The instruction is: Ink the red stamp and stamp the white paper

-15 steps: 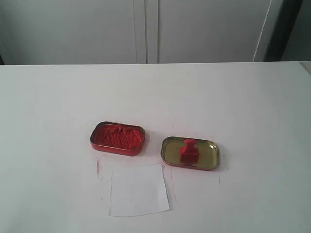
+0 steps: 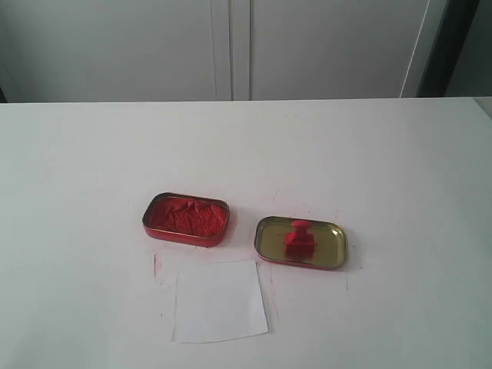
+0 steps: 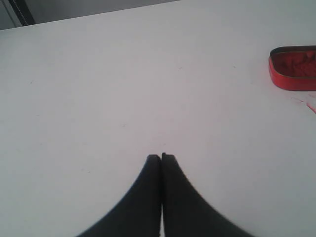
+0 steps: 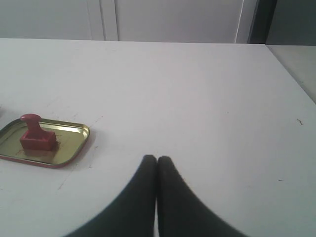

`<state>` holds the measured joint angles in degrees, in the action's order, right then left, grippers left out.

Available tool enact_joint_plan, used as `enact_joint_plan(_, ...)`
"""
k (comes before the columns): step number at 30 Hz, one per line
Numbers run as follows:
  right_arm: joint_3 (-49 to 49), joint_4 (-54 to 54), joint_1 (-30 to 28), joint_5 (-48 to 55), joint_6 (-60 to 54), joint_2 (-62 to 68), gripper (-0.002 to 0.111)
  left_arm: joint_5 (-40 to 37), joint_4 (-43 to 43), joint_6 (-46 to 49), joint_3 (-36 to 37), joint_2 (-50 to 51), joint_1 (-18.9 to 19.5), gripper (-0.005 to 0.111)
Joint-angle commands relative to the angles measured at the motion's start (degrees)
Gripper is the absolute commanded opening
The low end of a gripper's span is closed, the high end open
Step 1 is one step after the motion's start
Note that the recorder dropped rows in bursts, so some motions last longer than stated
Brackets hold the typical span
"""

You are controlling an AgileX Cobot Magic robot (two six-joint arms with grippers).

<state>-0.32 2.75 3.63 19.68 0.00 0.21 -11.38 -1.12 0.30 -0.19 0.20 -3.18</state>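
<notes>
The red stamp (image 2: pixel 299 239) stands upright inside the gold tin lid (image 2: pixel 330 250), right of centre on the table; the right wrist view also shows the stamp (image 4: pixel 36 135) in the lid (image 4: pixel 69 143). The white paper (image 2: pixel 219 300) lies flat in front of the two tins. The red tin of ink paste (image 2: pixel 186 218) sits open to the left of the lid, and its edge (image 3: pixel 294 68) shows in the left wrist view. My left gripper (image 3: pixel 161 157) is shut and empty over bare table. My right gripper (image 4: pixel 157 158) is shut and empty, apart from the lid. Neither arm appears in the exterior view.
Red ink smears (image 2: pixel 156 266) mark the white tabletop beside the paper and round the tins. White cabinet doors (image 2: pixel 231 46) stand behind the table's far edge. The table's right edge (image 4: pixel 291 74) shows in the right wrist view.
</notes>
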Motion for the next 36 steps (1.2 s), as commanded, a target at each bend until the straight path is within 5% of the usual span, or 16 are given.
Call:
enact_joint_plan(1,0.3,0.0,-0.3,-0.4,0.0,-0.2,0.0,0.0,0.2,0.2,0.2,-0.2,0.0,0.0)
enact_joint_plan(17,0.3,0.0,-0.3,-1.2,0.0,-0.2,0.0,0.0,0.2,0.2,0.2,-0.2,0.0,0.0)
enact_joint_plan(29,0.3,0.0,-0.3,-25.9,0.0,-0.2,0.0,0.0,0.2,0.2,0.2,-0.2,0.0,0.0)
enact_joint_plan(36,0.3,0.0,-0.3,-30.2,0.0,-0.2,0.0,0.0,0.2,0.2,0.2,-0.2,0.0,0.0)
